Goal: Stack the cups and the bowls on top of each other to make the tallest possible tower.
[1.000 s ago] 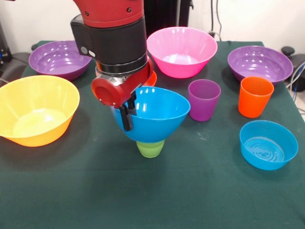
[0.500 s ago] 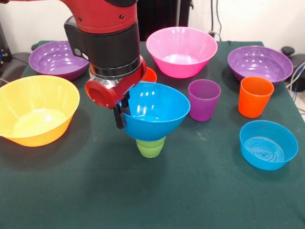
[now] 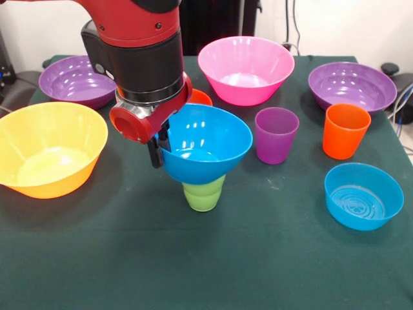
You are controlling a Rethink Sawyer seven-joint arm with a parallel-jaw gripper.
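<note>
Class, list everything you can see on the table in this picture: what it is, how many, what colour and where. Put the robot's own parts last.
Table cloth: one, dark green, covering the table.
Large bowls: two; yellow-orange bowl at left, pink bowl at back centre.
Wide purple bowls: two; back left, back right.
Medium blue bowl: one, atop the green cup, centre.
Shallow blue bowl: one, front right.
Small orange bowl: one, partly hidden behind the arm.
Purple cup: one, right of centre.
Orange cup: one, right.
Arm: red and black; its tool holds the blue bowl's rim.

Bright even light, soft shadows, glossy glare
</note>
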